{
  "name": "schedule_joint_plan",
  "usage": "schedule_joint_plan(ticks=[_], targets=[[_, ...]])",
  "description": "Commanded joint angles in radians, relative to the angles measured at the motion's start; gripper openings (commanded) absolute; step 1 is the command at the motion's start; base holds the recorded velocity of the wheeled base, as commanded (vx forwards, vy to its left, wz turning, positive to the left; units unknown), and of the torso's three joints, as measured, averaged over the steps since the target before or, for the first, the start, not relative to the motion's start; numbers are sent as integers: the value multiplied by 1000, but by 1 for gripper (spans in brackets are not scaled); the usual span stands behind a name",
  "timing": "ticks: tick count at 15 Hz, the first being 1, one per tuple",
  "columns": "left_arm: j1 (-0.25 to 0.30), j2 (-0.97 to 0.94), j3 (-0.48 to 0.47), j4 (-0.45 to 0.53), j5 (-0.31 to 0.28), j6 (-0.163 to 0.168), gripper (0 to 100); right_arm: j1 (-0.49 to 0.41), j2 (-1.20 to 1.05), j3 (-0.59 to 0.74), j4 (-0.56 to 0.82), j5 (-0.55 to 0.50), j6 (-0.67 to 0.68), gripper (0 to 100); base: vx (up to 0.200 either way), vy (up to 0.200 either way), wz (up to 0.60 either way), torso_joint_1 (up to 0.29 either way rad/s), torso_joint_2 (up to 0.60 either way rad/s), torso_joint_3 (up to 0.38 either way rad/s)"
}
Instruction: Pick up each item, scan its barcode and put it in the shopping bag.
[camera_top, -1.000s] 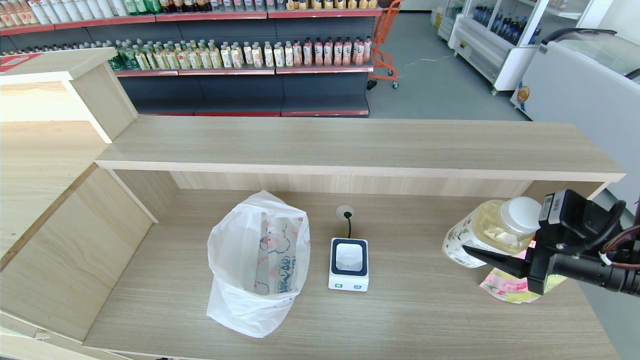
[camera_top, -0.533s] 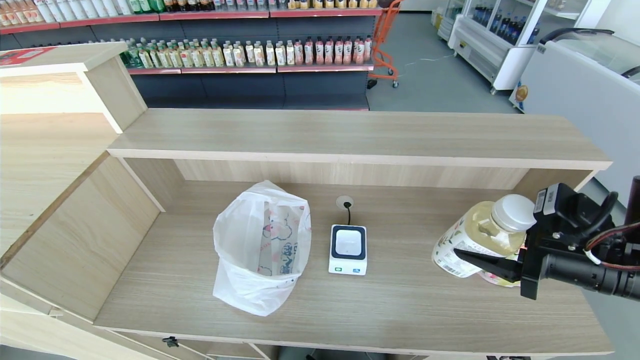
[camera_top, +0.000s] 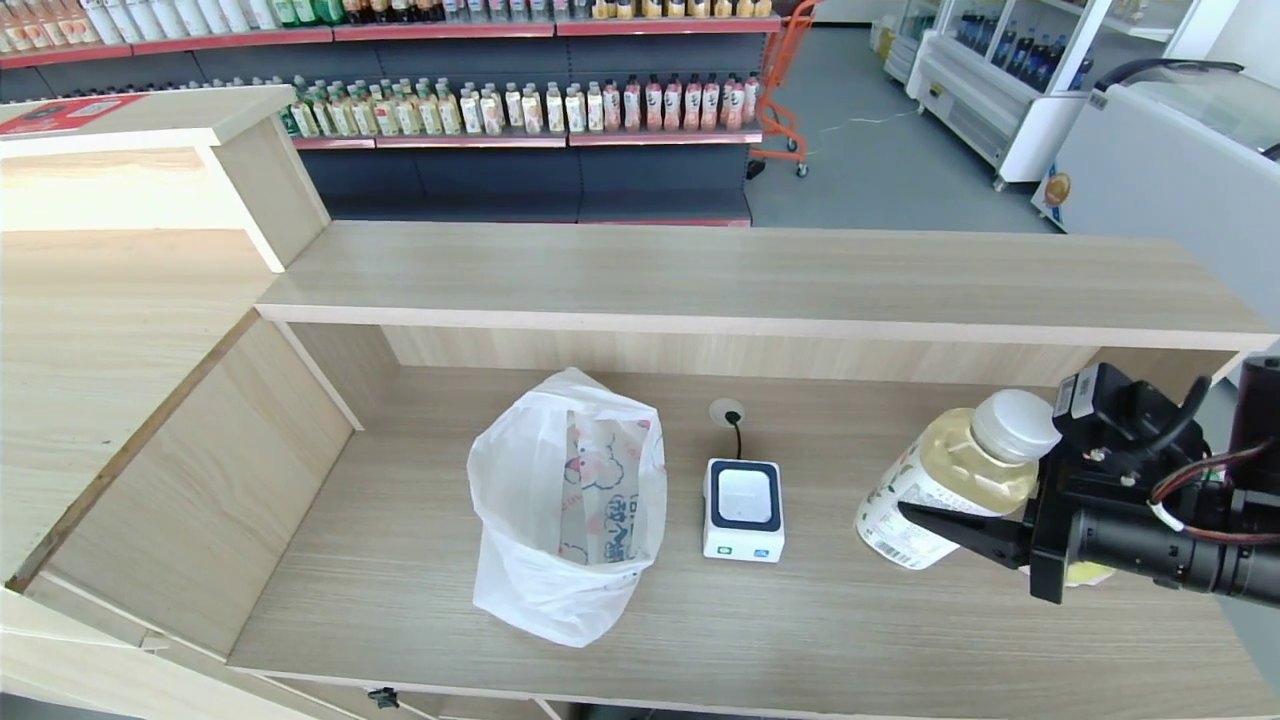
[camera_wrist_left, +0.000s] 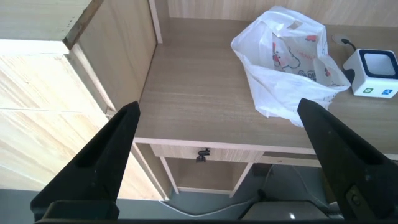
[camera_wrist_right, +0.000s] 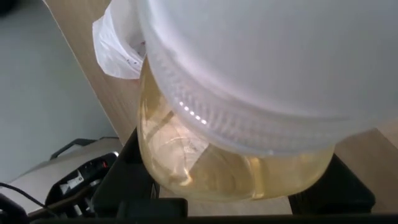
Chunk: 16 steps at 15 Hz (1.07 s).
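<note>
A tilted bottle (camera_top: 948, 482) of pale yellow liquid with a white cap and a printed label hangs above the right side of the counter (camera_top: 820, 640), and my right gripper (camera_top: 935, 512) is shut on it. Seen from the right wrist, the cap and yellow body (camera_wrist_right: 236, 155) sit between the dark fingers (camera_wrist_right: 134, 180). The white scanner (camera_top: 744, 496) stands at mid-counter, left of the bottle. The white shopping bag (camera_top: 565, 510) stands open left of the scanner, with a printed pattern inside. My left gripper (camera_wrist_left: 217, 162) is open, off the counter's front left edge, with the bag (camera_wrist_left: 286, 56) and scanner (camera_wrist_left: 376, 65) beyond.
A yellowish packet (camera_top: 1088, 574) lies on the counter under my right arm. A raised shelf (camera_top: 760, 275) runs along the counter's back and a wooden side wall (camera_top: 190, 490) closes its left. A cable runs from the scanner to a hole (camera_top: 726, 411) behind it.
The head camera has shifted. My right gripper has carried the bottle left, closer to the scanner, and the packet beneath it is now mostly hidden.
</note>
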Motion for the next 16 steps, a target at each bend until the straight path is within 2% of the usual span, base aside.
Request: schedule_joint_plan(ticks=[1, 4, 6, 8, 10, 12, 16], targets=[[0, 0, 0, 0, 1, 1, 100, -2, 63, -20, -15, -6, -11, 0, 0, 0, 0, 0, 0, 0], [0, 0, 0, 0, 1, 1, 100, -12, 187, -40, -150, -93, -138, 0, 0, 0, 0, 0, 0, 0], [0, 0, 0, 0, 1, 1, 100, -24, 275, -48, -277, -104, -158, 0, 0, 0, 0, 0, 0, 0], [0, 0, 0, 0, 1, 1, 100, -9, 344, -45, -357, -104, -190, 0, 0, 0, 0, 0, 0, 0], [0, 0, 0, 0, 1, 1, 100, 45, 390, -36, -420, -96, -212, 0, 0, 0, 0, 0, 0, 0], [0, 0, 0, 0, 1, 1, 100, 47, 483, -9, -566, -91, -322, 0, 0, 0, 0, 0, 0, 0], [0, 0, 0, 0, 1, 1, 100, 57, 663, -51, -773, -55, -354, 0, 0, 0, 0, 0, 0, 0]])
